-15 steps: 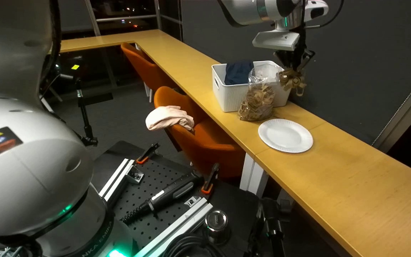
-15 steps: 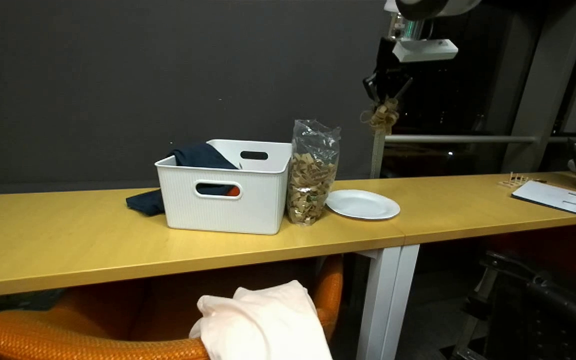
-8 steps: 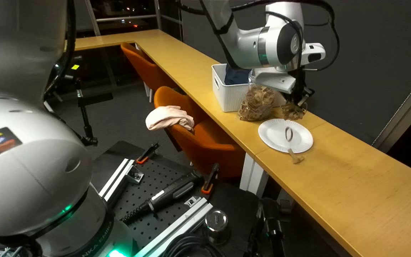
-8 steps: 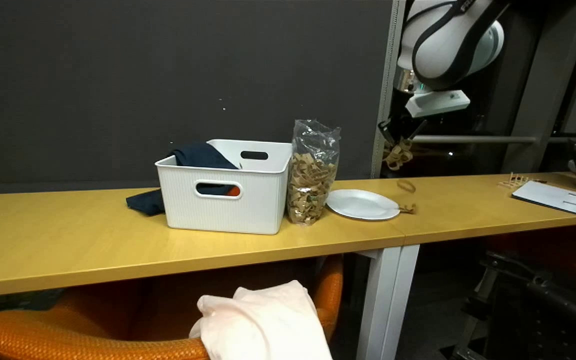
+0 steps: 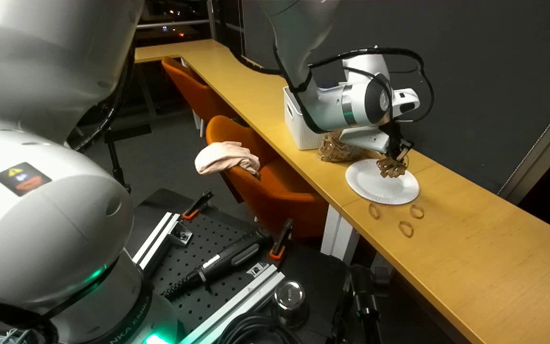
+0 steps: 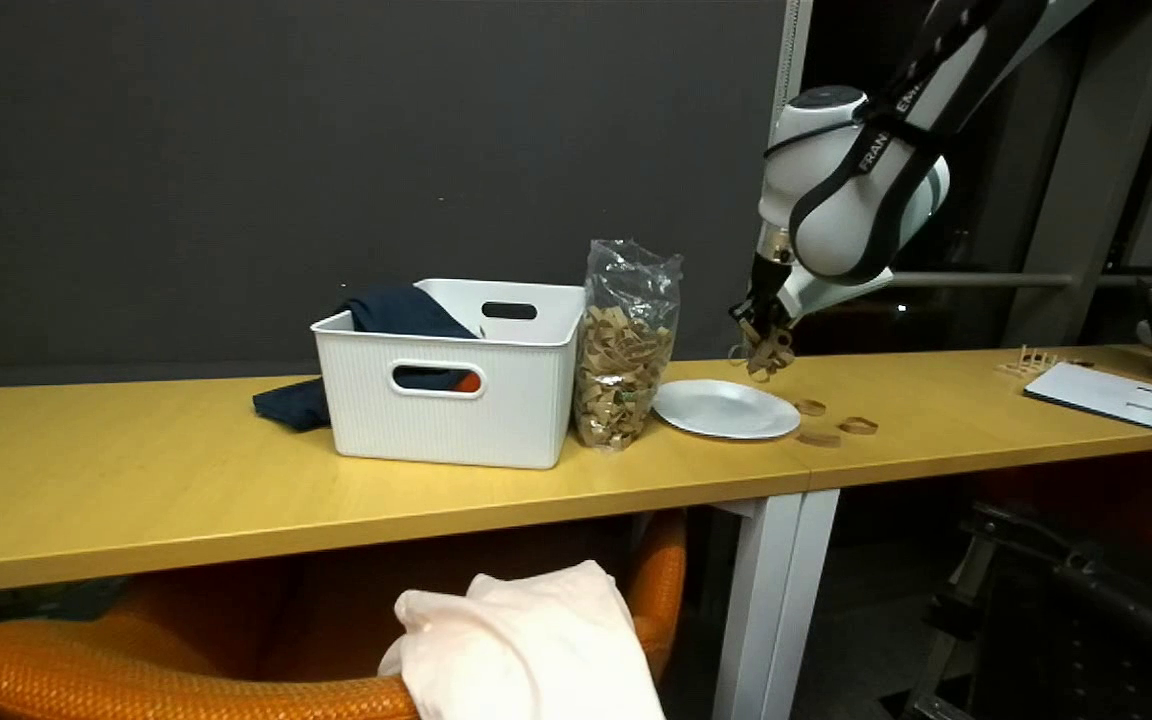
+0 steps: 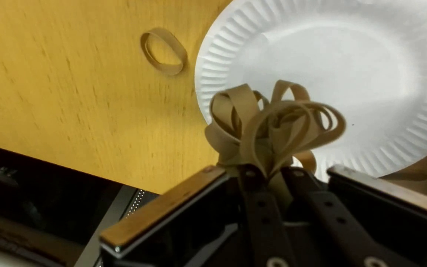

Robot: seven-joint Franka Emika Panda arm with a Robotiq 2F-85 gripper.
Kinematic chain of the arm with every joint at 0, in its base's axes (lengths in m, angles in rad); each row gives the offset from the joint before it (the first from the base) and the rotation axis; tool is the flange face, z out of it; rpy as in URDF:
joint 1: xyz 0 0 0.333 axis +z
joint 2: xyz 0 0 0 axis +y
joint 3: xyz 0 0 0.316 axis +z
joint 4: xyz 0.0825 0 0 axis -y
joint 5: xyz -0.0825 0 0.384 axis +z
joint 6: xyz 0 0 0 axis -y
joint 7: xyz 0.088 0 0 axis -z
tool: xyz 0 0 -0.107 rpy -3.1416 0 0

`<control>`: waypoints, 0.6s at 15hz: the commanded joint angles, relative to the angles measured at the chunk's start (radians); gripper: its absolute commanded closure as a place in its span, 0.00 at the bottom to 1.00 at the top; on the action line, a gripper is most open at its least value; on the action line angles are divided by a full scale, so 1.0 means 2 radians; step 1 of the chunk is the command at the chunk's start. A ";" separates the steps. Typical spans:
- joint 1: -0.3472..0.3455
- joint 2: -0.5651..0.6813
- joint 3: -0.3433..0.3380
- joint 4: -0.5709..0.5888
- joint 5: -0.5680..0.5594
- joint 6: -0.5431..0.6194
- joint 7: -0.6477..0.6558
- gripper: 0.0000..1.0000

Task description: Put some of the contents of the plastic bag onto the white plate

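Note:
The contents are tan-brown band-like rings. My gripper (image 7: 272,172) is shut on a clump of rings (image 7: 232,111), whose loops fan out past the fingertips. The gripper also shows in both exterior views (image 5: 396,155) (image 6: 764,325). It hangs over or near the far edge of the white plate (image 5: 370,184); the plate's surface (image 7: 347,66) shows no pieces in the wrist view. Three loose rings (image 6: 820,440) lie on the table beside the plate, one of these rings (image 7: 172,43) in the wrist view. The clear plastic bag (image 6: 624,360) stands upright, partly full, left of the plate (image 6: 726,408).
A white tub (image 6: 446,400) with dark blue cloth (image 6: 406,312) stands against the bag's left side. A dark wall (image 6: 236,180) runs behind the table (image 6: 136,460). An orange chair (image 5: 275,191) with a pale cloth (image 5: 227,157) is at the front edge. A white sheet (image 6: 1106,392) lies right.
My gripper has come down from high up toward the plate, still holding the clump. Three rings have dropped from it onto the table; one second ago none lay there. Bag and plate unmoved.

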 commanded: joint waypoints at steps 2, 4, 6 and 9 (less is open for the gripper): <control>0.032 0.045 -0.027 0.051 0.026 0.005 0.006 0.65; 0.036 0.052 -0.029 0.059 0.037 0.005 0.006 0.57; 0.039 0.057 -0.030 0.062 0.046 0.003 0.006 0.42; 0.039 0.047 -0.029 0.050 0.055 -0.002 0.000 0.21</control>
